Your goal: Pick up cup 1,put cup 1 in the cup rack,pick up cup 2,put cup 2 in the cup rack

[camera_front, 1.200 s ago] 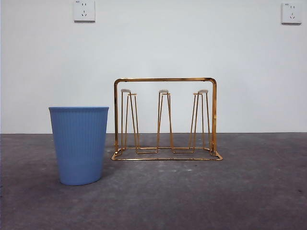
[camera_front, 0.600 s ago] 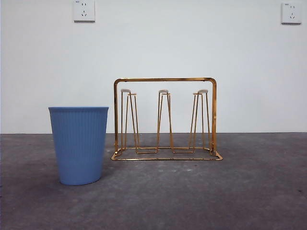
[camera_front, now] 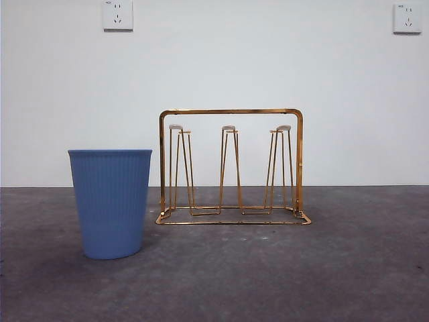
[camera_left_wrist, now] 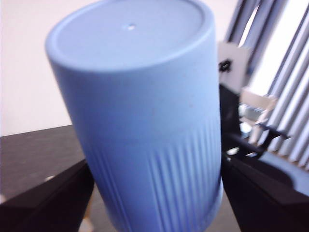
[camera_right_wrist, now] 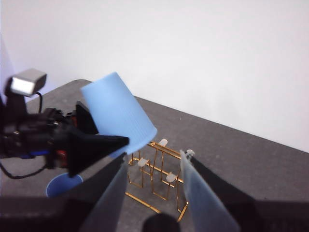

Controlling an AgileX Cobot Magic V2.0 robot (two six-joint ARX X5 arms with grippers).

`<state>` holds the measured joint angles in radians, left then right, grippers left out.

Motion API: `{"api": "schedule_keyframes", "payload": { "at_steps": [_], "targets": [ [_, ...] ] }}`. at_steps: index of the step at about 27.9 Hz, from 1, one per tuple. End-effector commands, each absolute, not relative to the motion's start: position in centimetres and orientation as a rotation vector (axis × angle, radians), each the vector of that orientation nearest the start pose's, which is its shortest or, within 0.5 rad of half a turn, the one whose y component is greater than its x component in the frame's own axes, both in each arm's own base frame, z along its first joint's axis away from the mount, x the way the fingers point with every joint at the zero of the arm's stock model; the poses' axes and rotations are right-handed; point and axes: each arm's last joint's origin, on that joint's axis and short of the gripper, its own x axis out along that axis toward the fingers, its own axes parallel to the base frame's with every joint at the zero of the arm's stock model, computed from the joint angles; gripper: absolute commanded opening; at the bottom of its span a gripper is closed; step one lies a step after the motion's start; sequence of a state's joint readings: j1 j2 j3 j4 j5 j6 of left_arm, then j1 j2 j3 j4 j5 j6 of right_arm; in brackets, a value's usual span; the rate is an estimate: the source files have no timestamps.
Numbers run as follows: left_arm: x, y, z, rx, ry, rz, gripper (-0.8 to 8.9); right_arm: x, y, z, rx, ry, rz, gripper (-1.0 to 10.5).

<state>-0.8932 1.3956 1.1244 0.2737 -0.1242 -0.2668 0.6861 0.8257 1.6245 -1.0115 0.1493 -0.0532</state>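
Left fingers (camera_left_wrist: 154, 193) around blue cup (camera_left_wrist: 140, 116)

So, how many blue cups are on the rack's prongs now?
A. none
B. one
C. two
A: the cup rack has bare prongs; one blue cup stands on the table, and the left tool holds the other cup in the air.

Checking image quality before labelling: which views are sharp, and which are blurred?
Front view: sharp, evenly lit, cup and rack crisp. Left wrist view: held cup close and soft. Right wrist view: own jaws blurred, rack clearer.
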Motion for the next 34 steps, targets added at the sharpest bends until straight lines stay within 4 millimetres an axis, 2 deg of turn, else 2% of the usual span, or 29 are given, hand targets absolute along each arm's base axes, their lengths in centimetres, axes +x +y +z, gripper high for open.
{"api": "schedule_keyframes", "payload": {
  "at_steps": [1, 8, 19, 25, 34],
  "targets": [
    [21.3, -26.1, 33.8, -0.176, 0.131, -0.755, -0.08, 5.3, 3.8, 49.2, -0.155, 0.199, 0.540, 1.9],
    [23.3, -28.1, 30.7, -0.106, 0.195, -0.691, -0.08, 5.3, 3.7, 49.0, -0.163, 0.216, 0.537, 1.9],
    [26.4, -31.2, 28.8, 0.020, 0.252, -0.629, -0.08, 5.2, 3.6, 48.6, -0.184, 0.251, 0.499, 1.9],
    [27.4, -31.9, 27.1, 0.054, 0.289, -0.571, -0.08, 5.2, 3.6, 48.6, -0.191, 0.255, 0.499, 1.9],
    [28.3, -31.7, 25.9, 0.069, 0.309, -0.526, -0.08, 5.2, 3.6, 48.5, -0.200, 0.257, 0.501, 1.9]
  ]
}}
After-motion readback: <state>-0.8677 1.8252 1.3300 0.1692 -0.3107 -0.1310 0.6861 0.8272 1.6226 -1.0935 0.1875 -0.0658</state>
